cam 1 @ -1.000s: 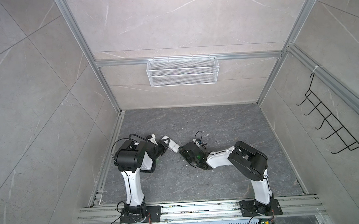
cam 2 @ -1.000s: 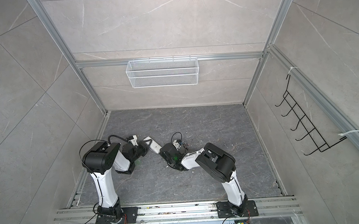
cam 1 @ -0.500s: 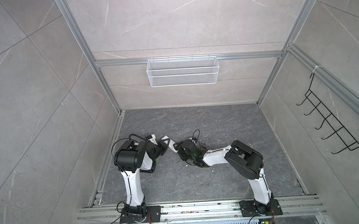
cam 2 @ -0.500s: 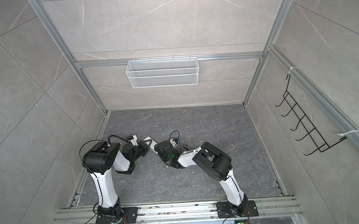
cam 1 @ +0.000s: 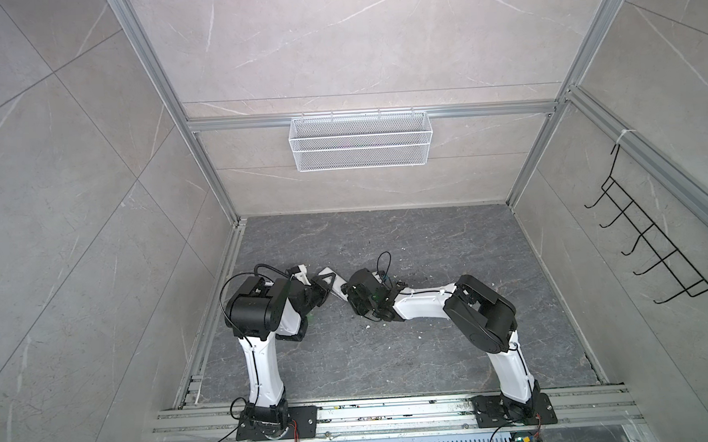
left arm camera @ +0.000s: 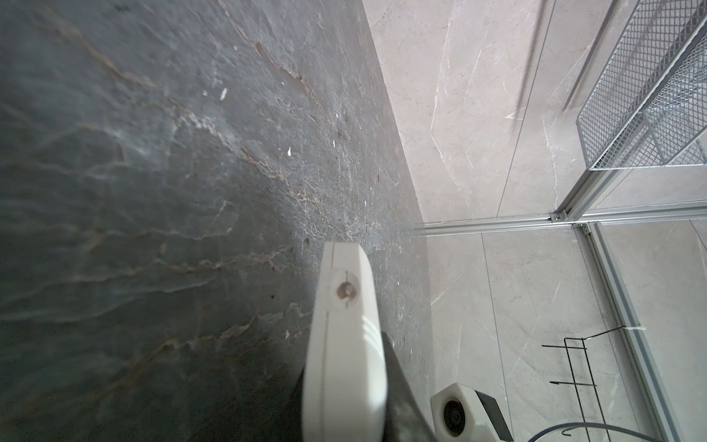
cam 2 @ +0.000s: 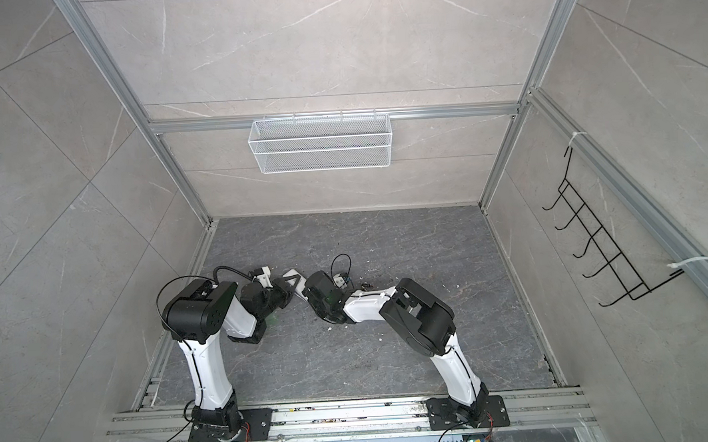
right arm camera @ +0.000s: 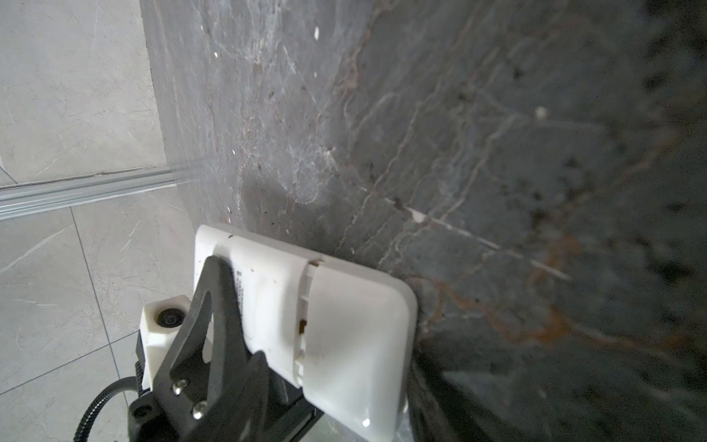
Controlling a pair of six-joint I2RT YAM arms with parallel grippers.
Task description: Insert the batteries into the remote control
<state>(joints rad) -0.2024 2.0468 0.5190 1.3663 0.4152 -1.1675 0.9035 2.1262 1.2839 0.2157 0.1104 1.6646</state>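
White hard-plastic remote [right arm camera: 267,298], flat and round-cornered, sat lower centre of frame, clamped in black left fingers [right arm camera: 214,325], grey veined desk [right arm camera: 459,153] behind. Glossy cover [right arm camera: 355,344] stood part-slid; a brown battery [right arm camera: 302,326] end showed in the gap. Step, likely: closing cover. Next called for a straight push. Right fingers [cam 1: 350,292]: spread untellable.

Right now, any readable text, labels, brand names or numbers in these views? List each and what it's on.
Nothing can be quoted; no text is legible.
remote control, back face: a short strip of dark print, too small and blurred to read.
battery cover: no print visible.
wire basket: no text or label visible.
hook rack: no text or label visible.
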